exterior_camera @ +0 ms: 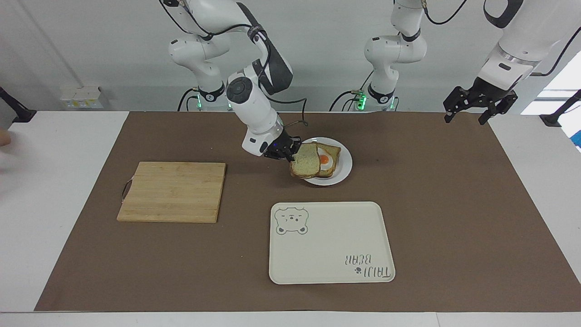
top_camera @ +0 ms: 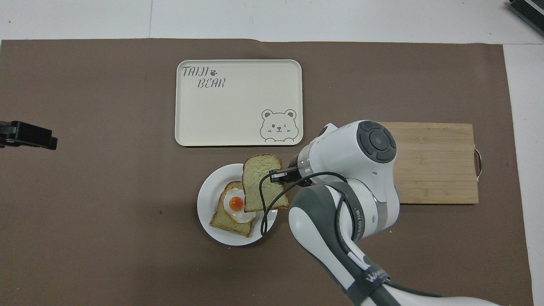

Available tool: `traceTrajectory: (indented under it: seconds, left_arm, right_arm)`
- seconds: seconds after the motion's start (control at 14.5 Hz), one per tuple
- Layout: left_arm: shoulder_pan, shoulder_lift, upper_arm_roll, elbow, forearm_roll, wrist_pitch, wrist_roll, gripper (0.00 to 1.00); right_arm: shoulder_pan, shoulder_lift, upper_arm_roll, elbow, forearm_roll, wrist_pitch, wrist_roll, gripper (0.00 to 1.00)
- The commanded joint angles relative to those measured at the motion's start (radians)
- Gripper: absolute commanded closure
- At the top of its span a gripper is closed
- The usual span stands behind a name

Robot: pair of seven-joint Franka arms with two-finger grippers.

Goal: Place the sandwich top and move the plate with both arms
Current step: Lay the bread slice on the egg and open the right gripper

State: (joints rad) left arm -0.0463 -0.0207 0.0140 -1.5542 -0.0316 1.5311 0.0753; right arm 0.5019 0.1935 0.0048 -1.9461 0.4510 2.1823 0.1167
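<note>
One slice of speckled bread, the sandwich top (exterior_camera: 305,160), hangs pinched by its crust edge in the right end effector (exterior_camera: 290,153), tilted over the rim of the small white plate (exterior_camera: 346,164) and partly covering the egg toast (exterior_camera: 327,162) that lies on it. I'd judge the slice light and soft, apt to sag or tear from an edge hold, so it wants lowering flat and a gentle let-go. The plate looks hard, smooth and shallow; its thin rim at two facing edges seems the only purchase, and it may slide on the brown mat (exterior_camera: 454,204). The left end effector (exterior_camera: 472,109) waits spread wide over the mat at its own end of the bench. The bear tray (exterior_camera: 331,243) sits farther from the robots than the plate, the wooden cutting board (exterior_camera: 172,191) toward the right arm's end; nothing lies between plate and tray.
</note>
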Motion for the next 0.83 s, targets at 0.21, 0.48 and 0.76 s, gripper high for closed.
traceTrajectory:
  seconds: [0.21, 0.48, 0.76]
  left_arm:
    - [0.011, 0.005, -0.009, 0.016, 0.010, -0.020, -0.009, 0.00]
    - [0.011, 0.005, -0.009, 0.016, 0.010, -0.020, -0.009, 0.00]
    - [0.011, 0.005, -0.009, 0.016, 0.010, -0.020, -0.009, 0.00]
  right_arm:
    - [0.112, 0.055, -0.003, -0.022, 0.023, 0.128, 0.055, 1.00]
    - [0.131, 0.073, -0.002, -0.024, 0.110, 0.137, 0.127, 1.00]
    - [0.142, 0.073, -0.002, -0.040, 0.112, 0.135, 0.127, 1.00]
